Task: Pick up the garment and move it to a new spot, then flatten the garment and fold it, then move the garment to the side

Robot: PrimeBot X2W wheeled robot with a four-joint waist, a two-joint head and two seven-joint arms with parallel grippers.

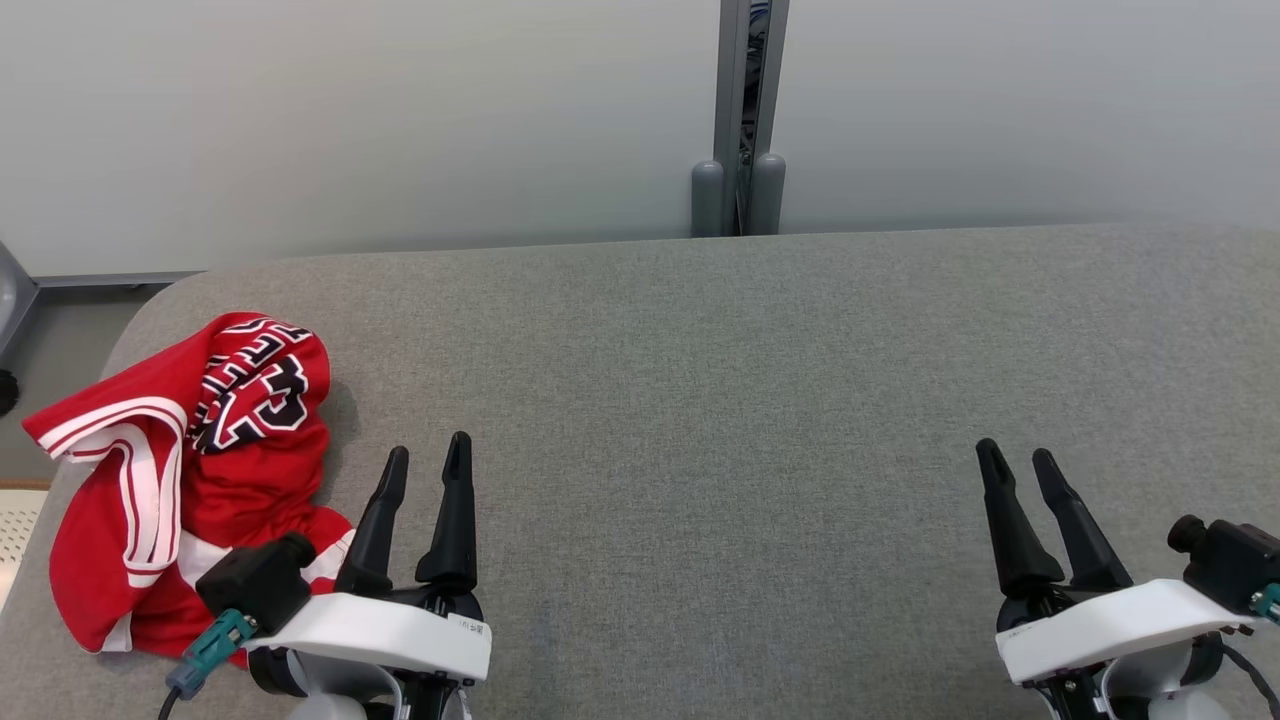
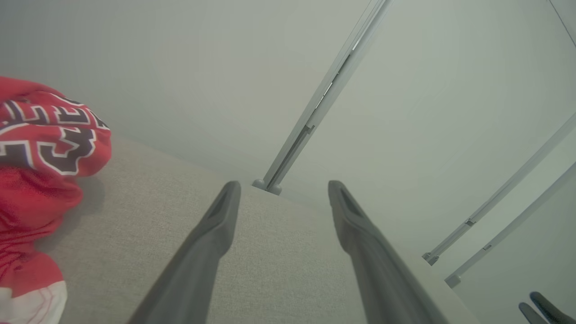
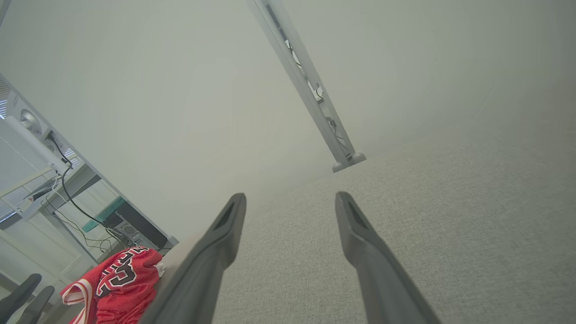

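The garment (image 1: 180, 470) is a red jersey with white stripes and black-and-white lettering, crumpled in a heap at the left end of the grey table (image 1: 700, 400). It also shows at the left of the left wrist view as the garment (image 2: 36, 180) and low left in the right wrist view as the garment (image 3: 117, 283). My left gripper (image 1: 428, 455) stands open just right of the heap, nothing between its fingers, seen too as the left gripper (image 2: 281, 189). Far to the right my right gripper (image 1: 1018, 455) is open and empty, as the right gripper (image 3: 291, 198) confirms.
A pale partition wall with a grey upright post (image 1: 740, 120) runs behind the table's far edge. The table's rounded left corner (image 1: 150, 300) drops to the floor. A desk with cables and equipment (image 3: 40, 157) stands beyond the left end.
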